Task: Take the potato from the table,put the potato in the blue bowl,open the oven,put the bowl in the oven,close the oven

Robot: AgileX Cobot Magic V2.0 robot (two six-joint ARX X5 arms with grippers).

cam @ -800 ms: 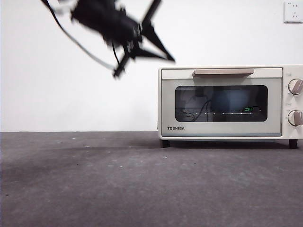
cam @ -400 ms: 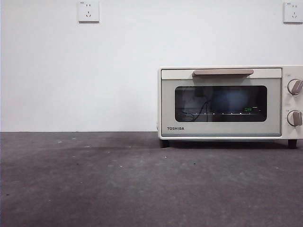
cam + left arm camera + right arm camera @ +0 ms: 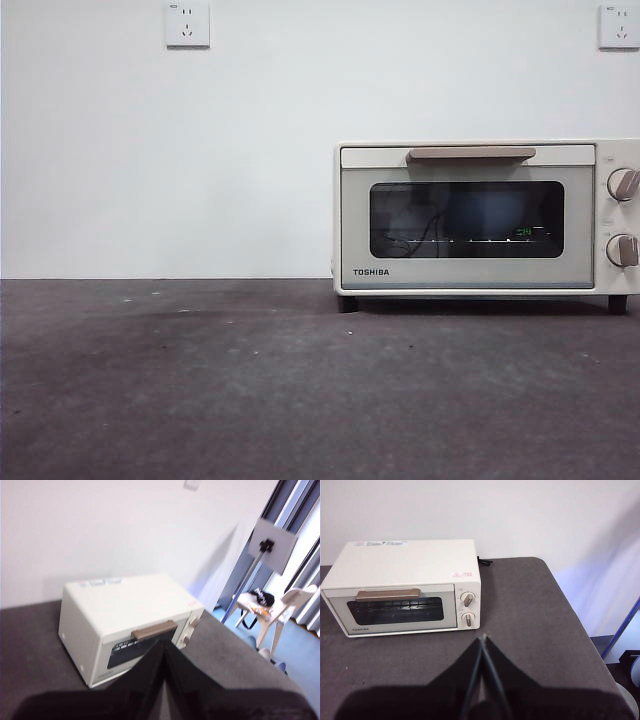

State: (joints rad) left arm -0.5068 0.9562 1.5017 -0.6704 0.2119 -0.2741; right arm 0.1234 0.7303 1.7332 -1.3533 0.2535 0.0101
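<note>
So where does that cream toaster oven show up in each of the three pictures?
Front view: the oven stands at right, door shut.
Left wrist view: centre, seen at an angle.
Right wrist view: upper left, front facing the camera.
Shared landmark: its tan handle above the glass door.

matte blk left gripper (image 3: 164, 647), right gripper (image 3: 482, 642)

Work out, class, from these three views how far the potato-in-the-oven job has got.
It looks all but finished. The oven stands with its door shut, and a bluish rounded shape, probably the blue bowl, shows dimly behind the glass; the potato cannot be seen. Nothing is in hand: the left pincer and right pincer are both shut, empty and well back from the oven. No step appears left.
</note>
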